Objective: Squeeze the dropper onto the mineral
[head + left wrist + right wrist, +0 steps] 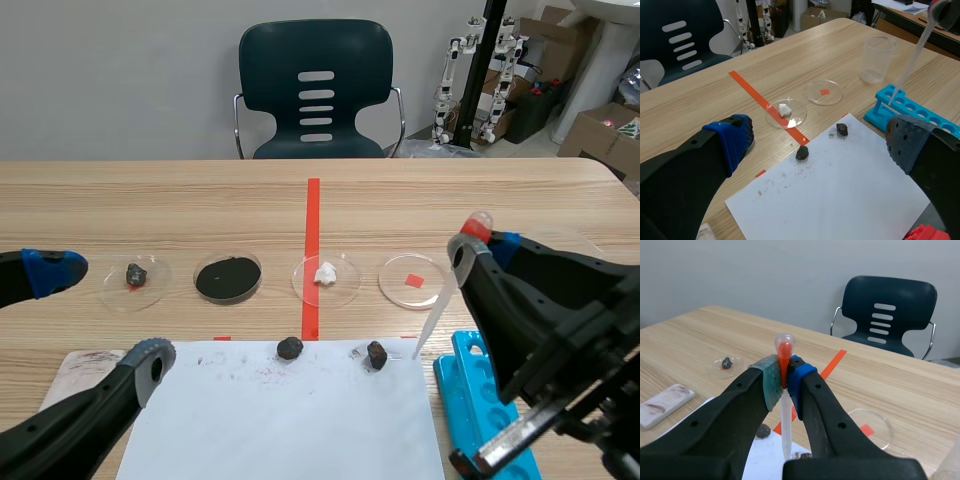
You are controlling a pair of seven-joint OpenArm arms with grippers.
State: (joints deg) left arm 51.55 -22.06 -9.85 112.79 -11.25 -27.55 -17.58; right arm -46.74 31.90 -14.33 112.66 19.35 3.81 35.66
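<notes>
No text, label, brand or number can be read. Print on the cardboard box [603, 128] at two o'clock, beyond the bench [180, 205], is too small to tell.

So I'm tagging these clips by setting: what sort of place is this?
Most likely a lab bench set up for mineral testing: petri dishes holding samples in a row, a blue test tube rack, and a dropper held between the right fingers.

Rack [462, 385] just beside mineral [376, 355]; dish [400, 296] beyond.
</notes>
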